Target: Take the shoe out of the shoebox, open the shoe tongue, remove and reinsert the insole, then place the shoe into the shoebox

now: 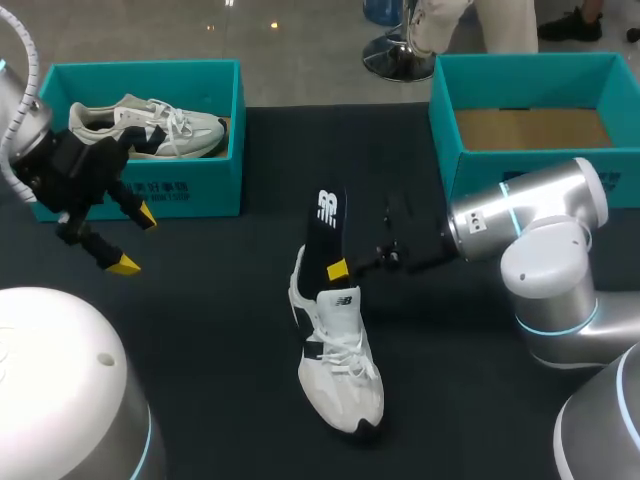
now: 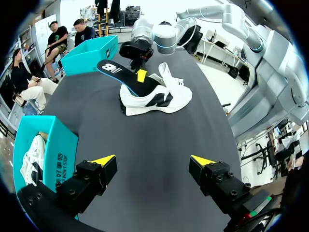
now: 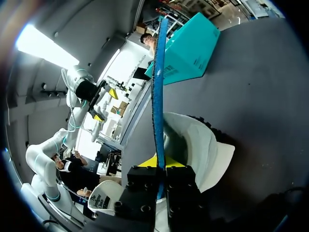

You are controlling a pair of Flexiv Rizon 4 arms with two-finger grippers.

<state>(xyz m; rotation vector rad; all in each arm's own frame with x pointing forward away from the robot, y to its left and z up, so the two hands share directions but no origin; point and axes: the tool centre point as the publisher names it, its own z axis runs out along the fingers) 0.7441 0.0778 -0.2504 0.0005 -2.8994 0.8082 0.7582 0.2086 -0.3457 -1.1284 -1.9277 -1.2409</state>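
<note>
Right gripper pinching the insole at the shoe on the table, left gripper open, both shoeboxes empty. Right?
No: the left shoebox holds a second shoe, per the head view; only the right shoebox is empty. Rest stands.

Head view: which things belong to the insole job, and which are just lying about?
Job: shoe, insole pinched in right claw, empty box.
Lying about: other box, second shoe inside it; left claw open, holding nothing.

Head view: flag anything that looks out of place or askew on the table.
The black insole juts half out of the white shoe, tilted up and pinched by the right gripper. That fits the task and is not damage. Nothing else stands out.
</note>
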